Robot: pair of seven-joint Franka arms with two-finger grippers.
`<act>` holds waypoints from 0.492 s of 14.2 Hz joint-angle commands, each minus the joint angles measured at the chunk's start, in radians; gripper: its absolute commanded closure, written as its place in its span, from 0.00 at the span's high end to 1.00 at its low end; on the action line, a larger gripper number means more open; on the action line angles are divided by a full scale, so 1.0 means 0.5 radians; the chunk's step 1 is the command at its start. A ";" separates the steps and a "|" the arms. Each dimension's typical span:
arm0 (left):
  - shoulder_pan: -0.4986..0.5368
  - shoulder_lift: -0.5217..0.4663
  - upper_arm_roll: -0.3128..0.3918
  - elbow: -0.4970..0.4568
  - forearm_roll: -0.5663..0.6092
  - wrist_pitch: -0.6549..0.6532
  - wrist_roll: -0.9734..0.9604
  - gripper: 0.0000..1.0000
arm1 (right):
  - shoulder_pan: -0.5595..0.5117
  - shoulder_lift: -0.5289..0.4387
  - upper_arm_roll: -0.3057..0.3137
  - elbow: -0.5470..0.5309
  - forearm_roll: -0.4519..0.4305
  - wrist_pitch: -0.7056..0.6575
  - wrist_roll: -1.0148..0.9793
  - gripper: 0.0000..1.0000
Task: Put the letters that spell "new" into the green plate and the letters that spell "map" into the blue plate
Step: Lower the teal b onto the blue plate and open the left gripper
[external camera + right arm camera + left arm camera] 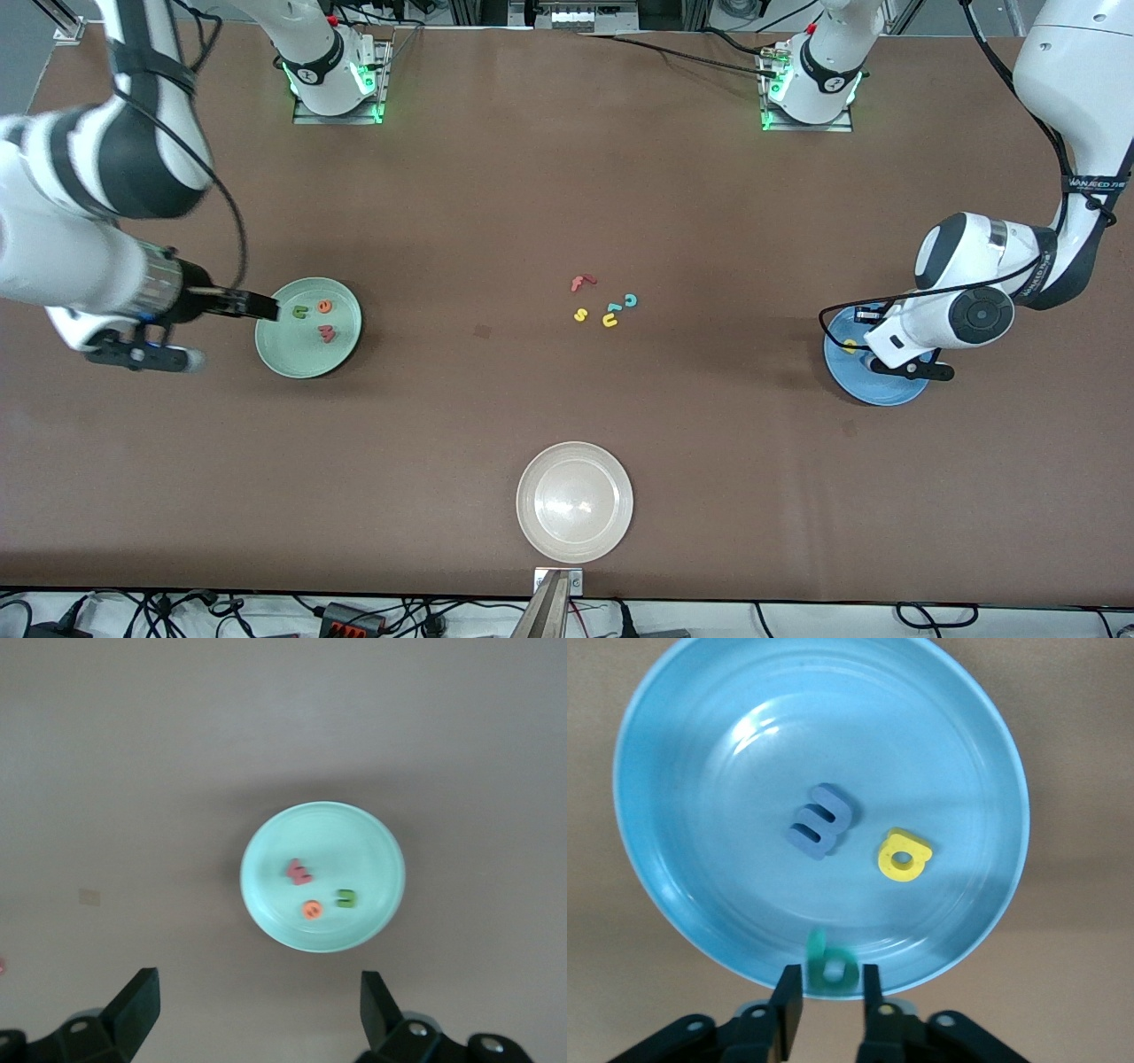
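Note:
My left gripper [831,979] hangs over the rim of the blue plate [656,753], its jaws slightly apart. The teal p [831,966] sits blurred between them, with a gap on each side. A blue m [820,821] and a yellow a [904,855] lie in that plate. In the green plate [292,361] lie the dark green n [301,311], orange e [325,307] and pinkish-red w [327,333]. My right gripper [259,981] is wide open and empty, over the table at the green plate's edge toward the right arm's end.
Loose letters lie mid-table: a red f [582,283], yellow s [580,315], yellow u [609,321] and teal c [630,300]. A whitish-beige plate [575,501] sits near the table's front edge.

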 commanded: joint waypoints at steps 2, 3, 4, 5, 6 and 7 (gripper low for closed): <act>0.023 -0.042 -0.036 0.020 0.042 -0.009 0.040 1.00 | -0.232 -0.166 0.067 -0.014 -0.047 -0.007 -0.207 1.00; 0.020 -0.066 -0.048 0.047 0.042 -0.033 0.040 1.00 | -0.250 -0.182 0.054 0.008 -0.101 -0.007 -0.266 1.00; 0.008 -0.088 -0.054 0.099 0.042 -0.082 0.037 1.00 | -0.272 -0.243 0.048 0.017 -0.202 -0.004 -0.291 1.00; 0.002 -0.088 -0.082 0.173 0.042 -0.146 0.037 1.00 | -0.323 -0.280 0.057 0.026 -0.230 -0.004 -0.309 1.00; 0.011 -0.088 -0.146 0.274 0.042 -0.275 0.037 1.00 | -0.388 -0.304 0.073 0.063 -0.222 -0.019 -0.310 1.00; 0.014 -0.088 -0.204 0.390 0.042 -0.416 0.040 1.00 | -0.425 -0.341 0.112 0.085 -0.221 -0.038 -0.307 1.00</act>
